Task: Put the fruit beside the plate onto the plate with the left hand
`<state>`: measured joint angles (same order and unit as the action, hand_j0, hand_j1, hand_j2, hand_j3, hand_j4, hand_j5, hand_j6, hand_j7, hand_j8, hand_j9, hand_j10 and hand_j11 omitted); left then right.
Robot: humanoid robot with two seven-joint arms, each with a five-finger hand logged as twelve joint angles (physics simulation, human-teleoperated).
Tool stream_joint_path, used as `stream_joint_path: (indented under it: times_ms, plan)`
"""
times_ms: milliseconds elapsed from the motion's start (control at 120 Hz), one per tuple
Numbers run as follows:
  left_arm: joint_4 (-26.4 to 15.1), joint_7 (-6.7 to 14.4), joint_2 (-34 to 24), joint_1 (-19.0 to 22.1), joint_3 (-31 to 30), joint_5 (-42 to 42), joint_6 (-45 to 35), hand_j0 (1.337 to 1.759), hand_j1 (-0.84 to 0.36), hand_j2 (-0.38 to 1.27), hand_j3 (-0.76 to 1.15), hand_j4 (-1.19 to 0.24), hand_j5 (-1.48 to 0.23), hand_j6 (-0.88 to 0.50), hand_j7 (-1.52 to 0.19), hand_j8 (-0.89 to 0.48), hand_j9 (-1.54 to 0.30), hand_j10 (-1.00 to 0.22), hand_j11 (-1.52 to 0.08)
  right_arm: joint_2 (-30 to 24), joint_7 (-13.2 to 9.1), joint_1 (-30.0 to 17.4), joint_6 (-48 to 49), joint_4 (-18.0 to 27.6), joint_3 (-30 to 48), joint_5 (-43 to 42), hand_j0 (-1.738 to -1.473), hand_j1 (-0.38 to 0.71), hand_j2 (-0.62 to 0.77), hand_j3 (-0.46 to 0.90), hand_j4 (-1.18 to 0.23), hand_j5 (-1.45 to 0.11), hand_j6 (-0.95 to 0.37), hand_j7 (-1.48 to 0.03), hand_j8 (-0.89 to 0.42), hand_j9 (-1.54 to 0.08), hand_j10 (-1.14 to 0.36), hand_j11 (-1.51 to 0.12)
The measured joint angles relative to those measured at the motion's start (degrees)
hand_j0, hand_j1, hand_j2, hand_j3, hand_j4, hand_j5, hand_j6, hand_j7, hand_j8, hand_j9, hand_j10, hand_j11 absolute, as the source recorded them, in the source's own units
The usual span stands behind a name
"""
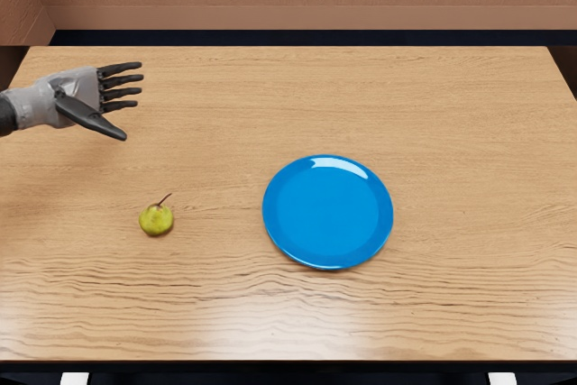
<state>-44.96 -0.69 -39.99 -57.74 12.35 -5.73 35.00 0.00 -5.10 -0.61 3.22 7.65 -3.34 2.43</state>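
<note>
Left hand (95,94) is held w/ fingers spread, nothing grasped, near counter (469,114) far-left corner. Pear (156,219) sits toward front-left, well apart from blue plate (327,212) at centre. Pear should be approached from above, fingers closed round body, stem avoided.

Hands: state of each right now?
Left hand: open, fingers spread, holding nothing, apart from the pear.
Right hand: not in view.
</note>
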Motion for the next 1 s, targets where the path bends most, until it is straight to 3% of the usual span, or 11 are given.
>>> stream_joint_path:
  times_ms: [217,375,592,742,867,1000]
  plan:
    - [-0.8,0.0,-1.1,-1.1,0.0,-1.1,0.0,1.658,0.35,0.00,0.00,0.00,0.00,0.00,0.00,0.00,0.00,0.00,0.00,0.0,-0.1,-0.8,0.0,0.1,-0.2,0.0,-1.658,-0.32,0.00,0.00,-0.02,-0.03,-0.02,-0.03,-0.02,-0.03,-0.02,-0.03]
    - [-2.1,0.1,-2.5,-6.7,-0.1,-10.4,0.0,1.658,0.35,0.00,0.00,0.00,0.00,0.00,0.00,0.00,0.00,0.00,0.00,0.0,-0.2,-1.8,0.0,0.2,-0.2,0.0,-1.658,-0.32,0.00,0.00,-0.02,-0.03,-0.02,-0.03,-0.02,-0.03,-0.02,-0.03]
    - [-6.1,1.0,-4.8,-10.0,-0.3,-19.8,0.0,1.658,0.35,0.00,0.00,0.00,0.00,0.00,0.00,0.00,0.00,0.00,0.00,0.0,-0.2,-2.0,0.0,0.3,-0.3,0.0,-1.658,-0.32,0.00,0.00,-0.02,-0.03,-0.02,-0.03,-0.02,-0.03,-0.02,-0.03]
    - [-10.5,4.1,-7.9,-11.5,-0.5,-21.8,0.0,1.658,0.35,0.00,0.00,0.00,0.00,0.00,0.00,0.00,0.00,0.00,0.00,0.0,-0.2,-2.0,0.0,0.3,-0.3,0.0,-1.658,-0.32,0.00,0.00,-0.02,-0.03,-0.02,-0.03,-0.02,-0.03,-0.02,-0.03]
    - [-14.0,4.8,-9.3,-12.7,-2.1,-23.0,0.0,1.658,0.35,0.00,0.00,0.00,0.00,0.00,0.00,0.00,0.00,0.00,0.00,0.0,-0.2,-2.0,0.0,0.3,-0.3,0.0,-1.658,-0.32,0.00,0.00,-0.02,-0.03,-0.02,-0.03,-0.02,-0.03,-0.02,-0.03]
    - [-21.6,4.9,-13.2,-16.1,-7.5,-23.3,0.0,1.658,0.35,0.00,0.00,0.00,0.00,0.00,0.00,0.00,0.00,0.00,0.00,0.0,-0.2,-2.0,0.0,0.3,-0.3,0.0,-1.658,-0.32,0.00,0.00,-0.02,-0.03,-0.02,-0.03,-0.02,-0.03,-0.02,-0.03]
